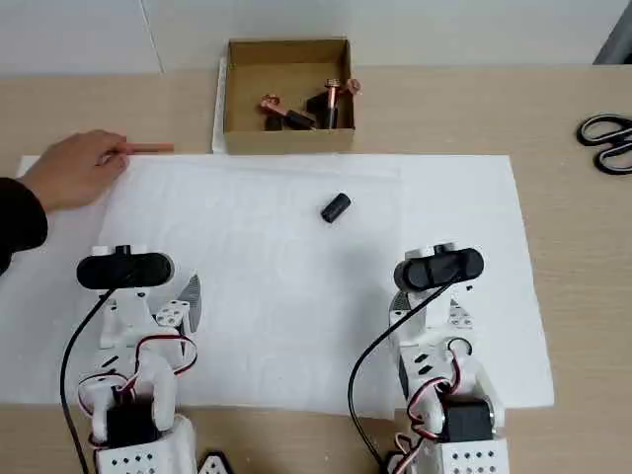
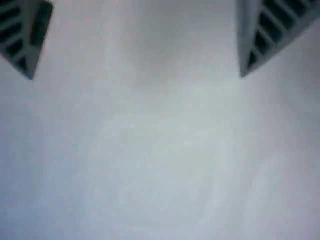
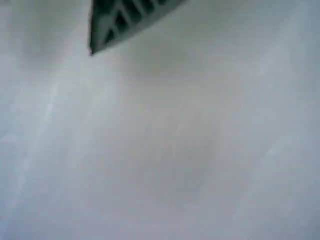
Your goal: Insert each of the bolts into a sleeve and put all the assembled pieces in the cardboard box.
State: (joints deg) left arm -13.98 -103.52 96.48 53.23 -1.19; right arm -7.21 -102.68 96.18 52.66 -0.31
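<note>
One black sleeve point(image 1: 336, 207) lies alone on the white paper point(image 1: 296, 296), near its far middle. At the far left a person's hand point(image 1: 71, 170) rests on the paper's edge and holds a copper bolt point(image 1: 148, 148) between its fingers. The cardboard box point(image 1: 237, 94) at the far centre holds several copper bolts in black sleeves point(image 1: 326, 104). My left gripper point(image 2: 136, 76) hovers open over bare paper at the near left, nothing between its fingers point(image 2: 262, 35). My right arm point(image 1: 434, 296) is drawn back at the near right, its gripper just above the paper.
Black-handled scissors point(image 1: 607, 138) lie on the wooden table point(image 1: 444, 109) at the far right, off the paper. The paper stretches bare between both arms and the sleeve.
</note>
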